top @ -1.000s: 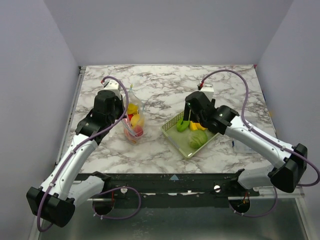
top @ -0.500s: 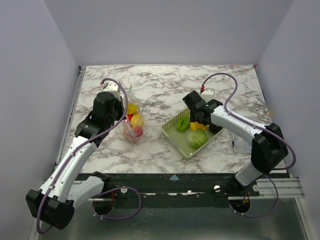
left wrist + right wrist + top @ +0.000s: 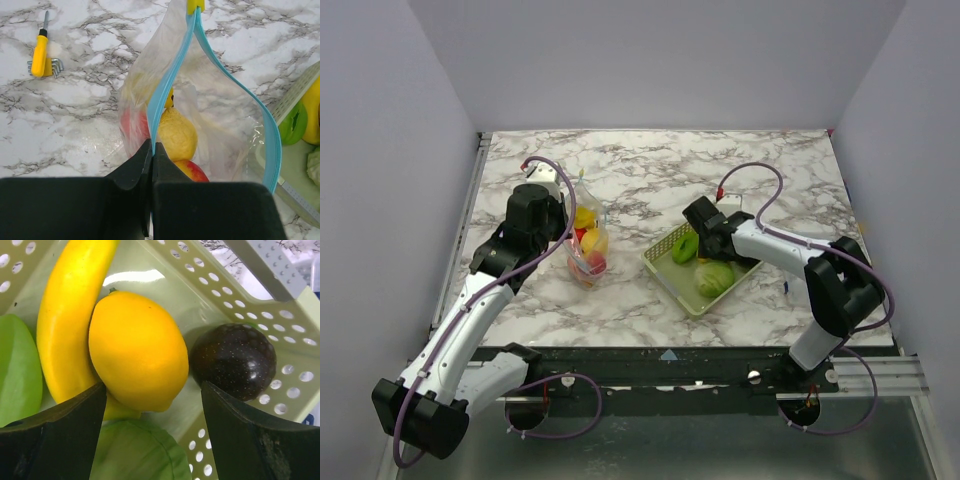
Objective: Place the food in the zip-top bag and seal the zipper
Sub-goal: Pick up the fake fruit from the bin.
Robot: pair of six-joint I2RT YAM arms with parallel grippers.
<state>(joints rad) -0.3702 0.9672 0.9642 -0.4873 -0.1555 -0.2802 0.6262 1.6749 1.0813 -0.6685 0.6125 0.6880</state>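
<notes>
The zip-top bag [image 3: 588, 248] stands on the marble table with red and yellow food inside. In the left wrist view a yellow fruit [image 3: 173, 133] and a red-yellow fruit [image 3: 193, 170] show through it. My left gripper [image 3: 151, 150] is shut on the light-blue zipper [image 3: 172, 70] strip on one side of the open mouth. My right gripper [image 3: 152, 390] is open and low in the yellow-green basket [image 3: 665, 280]. Its fingers straddle a yellow lemon [image 3: 137, 347]. A banana [image 3: 65, 320], a dark round fruit [image 3: 232, 360] and green pieces [image 3: 135, 452] lie next to the lemon.
A yellow-handled screwdriver and a set of hex keys lie on the table to the left of the bag. The basket's perforated walls [image 3: 260, 315] stand close around my right gripper. The table's raised left edge [image 3: 470, 230] runs beside my left arm.
My right gripper has dropped into the basket and now sits around the lemon. My left gripper and the bag have not moved.
</notes>
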